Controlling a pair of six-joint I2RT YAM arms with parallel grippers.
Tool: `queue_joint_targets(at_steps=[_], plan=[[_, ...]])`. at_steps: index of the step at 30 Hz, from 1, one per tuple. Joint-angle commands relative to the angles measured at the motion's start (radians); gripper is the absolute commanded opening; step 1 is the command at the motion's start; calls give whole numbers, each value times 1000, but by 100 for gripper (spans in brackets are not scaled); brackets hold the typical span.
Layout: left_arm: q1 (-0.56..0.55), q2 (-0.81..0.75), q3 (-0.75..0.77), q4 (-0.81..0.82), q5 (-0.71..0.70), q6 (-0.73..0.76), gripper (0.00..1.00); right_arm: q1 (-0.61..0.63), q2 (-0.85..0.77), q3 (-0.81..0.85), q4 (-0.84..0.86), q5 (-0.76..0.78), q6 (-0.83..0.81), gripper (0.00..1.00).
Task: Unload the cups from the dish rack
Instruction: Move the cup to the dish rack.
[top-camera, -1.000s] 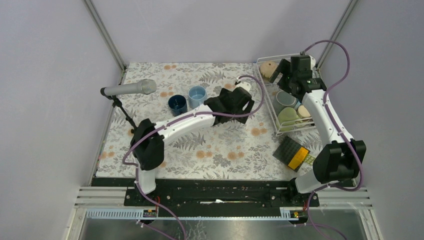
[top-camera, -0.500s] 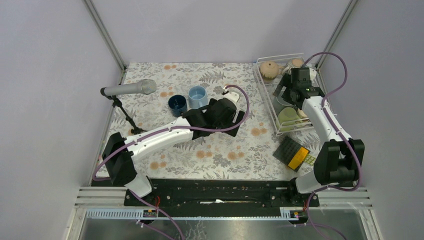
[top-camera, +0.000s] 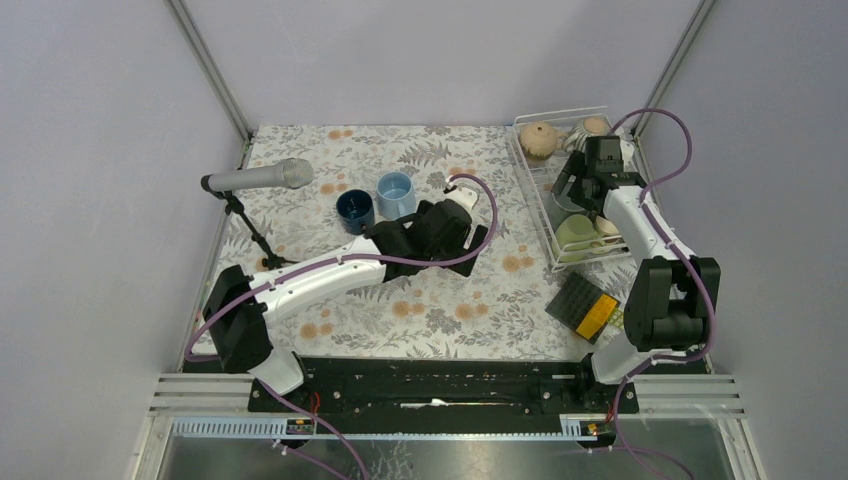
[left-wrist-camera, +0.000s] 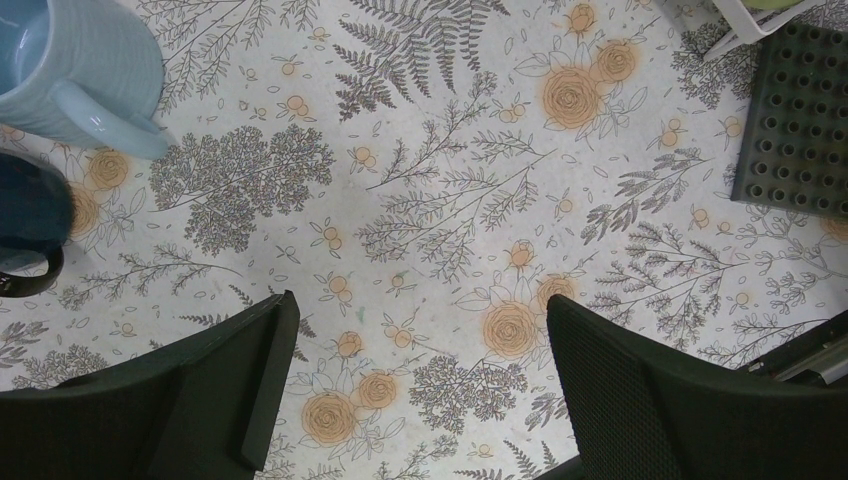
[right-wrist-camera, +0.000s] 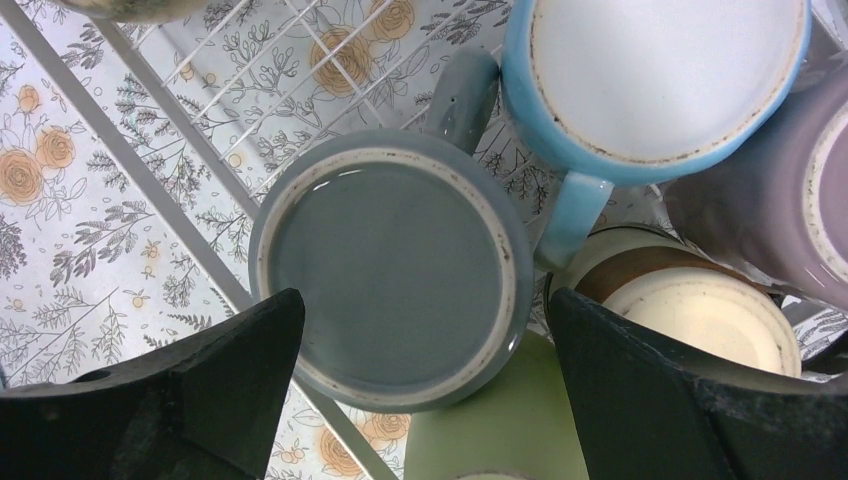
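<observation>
The right claw (right-wrist-camera: 425, 335) was spread above the grey mug (right-wrist-camera: 390, 260); the crowding blue mug (right-wrist-camera: 660, 75) could be knocked during descent. The left claw (left-wrist-camera: 420, 390) was spread, empty.

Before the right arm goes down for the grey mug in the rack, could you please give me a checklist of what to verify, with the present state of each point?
1. Right gripper open: ok, its fingers stand wide.
2. Grey mug between its fingers: ok, bottom up and about centred.
3. Neighbouring mugs free of the fingers: cannot tell; the light blue mug and the green mug crowd the grey one.
4. Left gripper open and empty: ok, over the tablecloth.
5. Dish rack free of the left gripper: ok.
</observation>
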Motion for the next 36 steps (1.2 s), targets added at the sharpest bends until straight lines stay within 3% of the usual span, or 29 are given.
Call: queue_joint_targets(at_steps=[1,12,28,36], plan=[[-1,-40,-2,47,8,-3,99,-5,23,35,37,-42,3,100],[0,-34,-5,48,7,-2,99,-3,96,114,79,-169,114,100],[-1,-20,1,48,14,2,99,-3,282,345,96,-151,181,100],[0,-17,3,48,16,3,99,-3,293,386,94,-168,166,100]])
